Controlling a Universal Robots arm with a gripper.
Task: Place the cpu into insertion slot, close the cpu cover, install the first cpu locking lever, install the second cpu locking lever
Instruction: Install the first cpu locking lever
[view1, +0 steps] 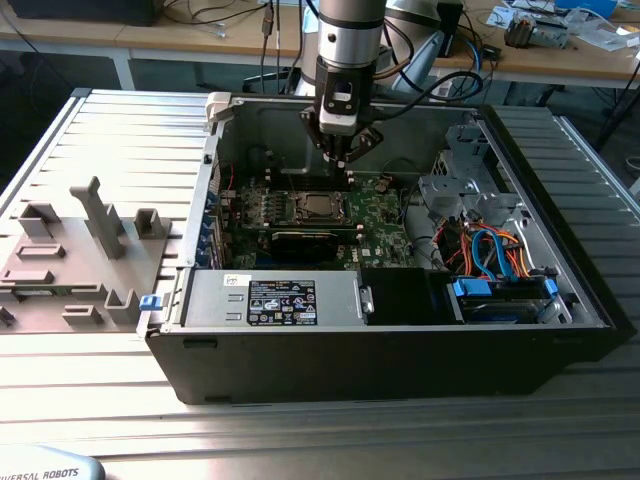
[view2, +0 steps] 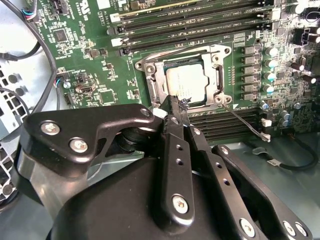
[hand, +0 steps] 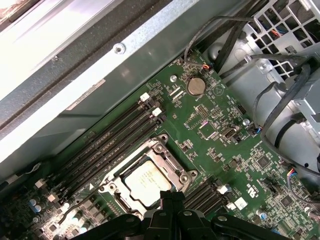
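Now, your hand (view1: 349, 172) hangs inside the open computer case (view1: 380, 360). The case sits toward the exterior view's right side of the slatted bench (view1: 120, 130), and a grey fixture (view1: 105, 235) stands near the bench's edge on the exterior view's left. The fingers (view2: 176, 150) are drawn together to a narrow point; they pinch nothing. In the second wrist view that point sits right at one edge of the cpu cover (view2: 159, 87), close to a corner, and you cannot tell whether it touches the metal.

The cpu (view2: 187, 84) lies flat in the insertion slot (view1: 297, 208) on the green board (hand: 215, 125). Its silver top shows through the cut-out of the cover, which lies down around it. A thin wire lever (view2: 245, 121) juts from the socket corner by the capacitors and slants out over the memory slots (view2: 220, 127). A second wire bar (view2: 177, 52) runs along the opposite edge of the socket.

Room is tight at board level. Memory slots flank the socket on two sides in both wrist views, and a row of capacitors (view2: 270, 65) lines a third side. The long black card (view1: 305, 240) stands just beside the socket toward the case's near wall, and the case's far wall (hand: 150, 65) rises close behind the memory slots. Above the socket the space is open. The drive cage (view1: 470, 190) and cables (view1: 490, 250) sit well apart at the exterior view's right end of the case.
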